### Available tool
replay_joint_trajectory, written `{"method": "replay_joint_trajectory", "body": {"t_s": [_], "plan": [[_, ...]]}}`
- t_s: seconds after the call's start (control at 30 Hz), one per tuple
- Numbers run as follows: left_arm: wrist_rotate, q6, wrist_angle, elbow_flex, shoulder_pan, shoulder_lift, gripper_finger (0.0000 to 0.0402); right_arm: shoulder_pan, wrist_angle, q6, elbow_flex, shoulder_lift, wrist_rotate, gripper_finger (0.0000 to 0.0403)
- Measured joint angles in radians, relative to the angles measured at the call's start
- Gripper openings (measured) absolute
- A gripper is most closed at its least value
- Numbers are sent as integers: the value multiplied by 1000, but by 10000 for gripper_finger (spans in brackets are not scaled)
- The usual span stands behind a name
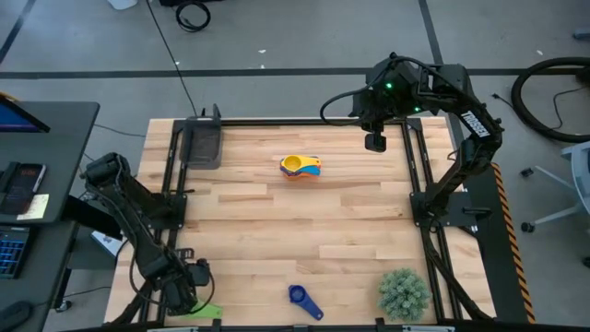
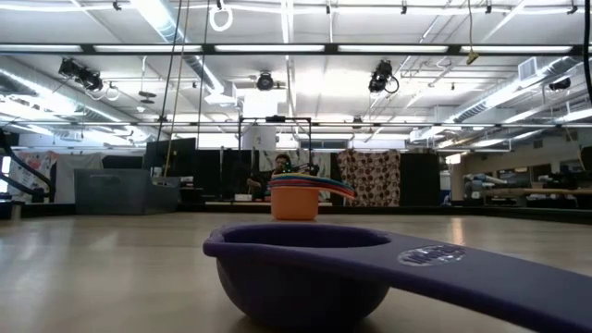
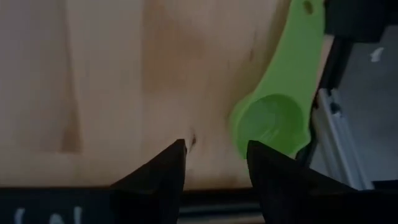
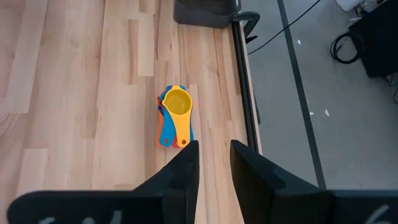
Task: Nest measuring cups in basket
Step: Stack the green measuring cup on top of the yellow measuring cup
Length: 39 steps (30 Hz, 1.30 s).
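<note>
Now the left gripper, jaws parted and empty, is hung beside the green cup at the table's corner; a nudge risks it dropping off. The nested stack and basket are seen well apart; the right gripper is held open, idle.

Both arms are dark, nearly black, built of jointed segments with black cables looped along them. The right arm carries white lettering on one link and a small green light near its wrist. Each gripper ends in two dark, tapering, wedge-shaped fingers with flat inner faces.
</note>
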Motion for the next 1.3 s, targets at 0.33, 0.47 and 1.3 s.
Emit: {"method": "replay_joint_trajectory", "body": {"t_s": [0.33, 0.47, 1.3], "plan": [[-12, 7, 149, -73, -21, 0, 176, 0, 0, 0, 0, 0, 0, 95], [-11, 8, 171, -89, -41, 0, 176, 0, 0, 0, 0, 0, 0, 95], [-115, 52, 226, -110, -111, 0, 176, 0, 1, 0, 0, 0, 0, 94]]}}
